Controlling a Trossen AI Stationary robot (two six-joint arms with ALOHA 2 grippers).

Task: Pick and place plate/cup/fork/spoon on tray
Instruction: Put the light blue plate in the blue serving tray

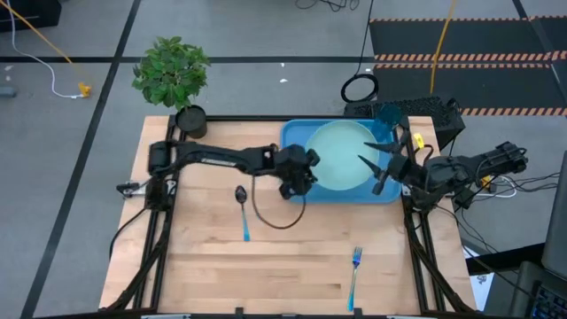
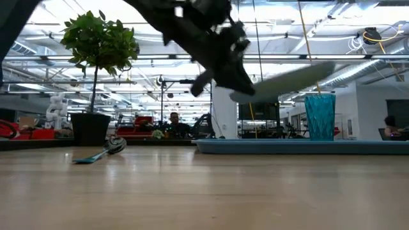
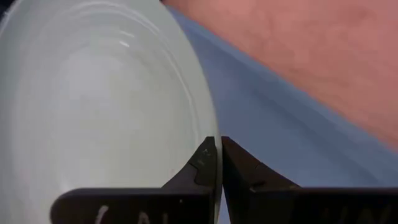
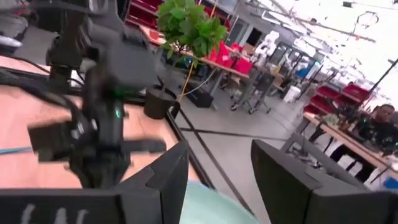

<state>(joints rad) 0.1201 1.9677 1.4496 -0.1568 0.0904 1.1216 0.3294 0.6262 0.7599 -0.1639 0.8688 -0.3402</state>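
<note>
Plate rim pinched in my left gripper

The plate hung tilted over the tray by the far edge; stiff, slick, best held at its rim. My right gripper gaped empty.

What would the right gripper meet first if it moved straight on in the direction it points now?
Probably the plate: the open right gripper points across the tray at it. Beyond is the left gripper, holding the plate's far rim. Depth is uncertain.

Plate pale mint green, plain; tray bright blue; cup translucent teal; spoon dark bowl, light blue handle; fork all blue; desk light wood grain
</note>
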